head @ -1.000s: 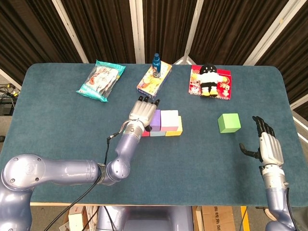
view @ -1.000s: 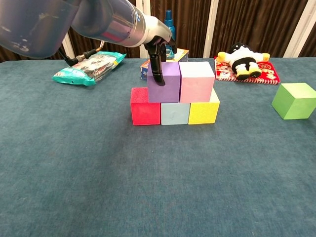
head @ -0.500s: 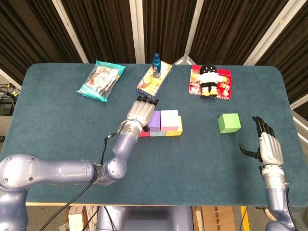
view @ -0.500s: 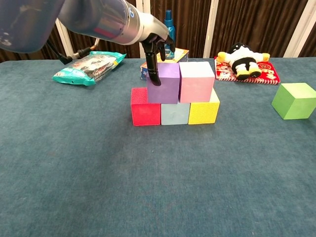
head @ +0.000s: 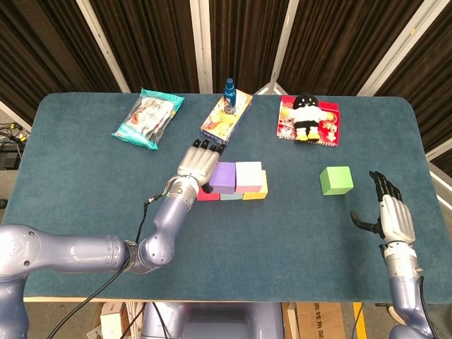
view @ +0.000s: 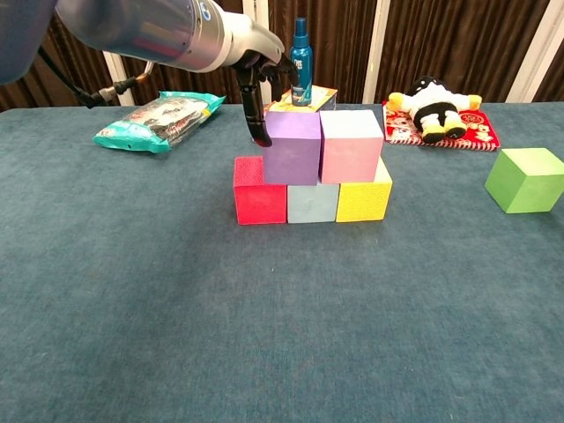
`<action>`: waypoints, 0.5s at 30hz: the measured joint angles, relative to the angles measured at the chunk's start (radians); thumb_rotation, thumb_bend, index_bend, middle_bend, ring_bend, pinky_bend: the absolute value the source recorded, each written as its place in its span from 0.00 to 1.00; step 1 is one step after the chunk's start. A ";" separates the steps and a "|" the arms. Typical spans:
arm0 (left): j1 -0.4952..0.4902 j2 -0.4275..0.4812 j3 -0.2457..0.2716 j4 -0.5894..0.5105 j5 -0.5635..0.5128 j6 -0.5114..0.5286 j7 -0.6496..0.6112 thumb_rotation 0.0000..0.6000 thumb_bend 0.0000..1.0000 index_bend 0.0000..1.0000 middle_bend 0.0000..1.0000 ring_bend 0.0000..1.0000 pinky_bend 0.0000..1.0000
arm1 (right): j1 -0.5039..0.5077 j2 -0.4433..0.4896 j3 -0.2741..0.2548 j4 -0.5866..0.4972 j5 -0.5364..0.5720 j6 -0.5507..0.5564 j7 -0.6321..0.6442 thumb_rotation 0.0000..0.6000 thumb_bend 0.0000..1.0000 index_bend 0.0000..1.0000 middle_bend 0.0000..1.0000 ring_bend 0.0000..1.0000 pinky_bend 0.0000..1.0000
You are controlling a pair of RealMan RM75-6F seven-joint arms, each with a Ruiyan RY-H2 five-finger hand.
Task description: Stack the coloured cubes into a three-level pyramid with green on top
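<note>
fingers of the left hand (view: 258, 75) hang spread, holding nothing, just left of the purple cube (view: 292, 146). right hand (head: 389, 212) lies open, the green cube (head: 336, 180) to the left of its fingertips.

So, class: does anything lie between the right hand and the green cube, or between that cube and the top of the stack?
Nothing visible does. Only bare table separates the right hand from the green cube, and the cube from the purple cube and pink cube.
</note>
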 measured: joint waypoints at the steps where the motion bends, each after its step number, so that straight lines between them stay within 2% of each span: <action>1: 0.001 -0.001 0.000 0.000 0.002 -0.001 -0.004 1.00 0.25 0.00 0.12 0.03 0.06 | 0.000 0.001 0.000 -0.001 0.000 0.001 0.000 1.00 0.34 0.00 0.00 0.00 0.00; 15: -0.005 -0.030 -0.001 0.010 0.048 -0.017 -0.042 1.00 0.25 0.00 0.12 0.03 0.06 | 0.000 0.003 0.002 -0.001 0.003 -0.004 0.005 1.00 0.34 0.00 0.00 0.00 0.00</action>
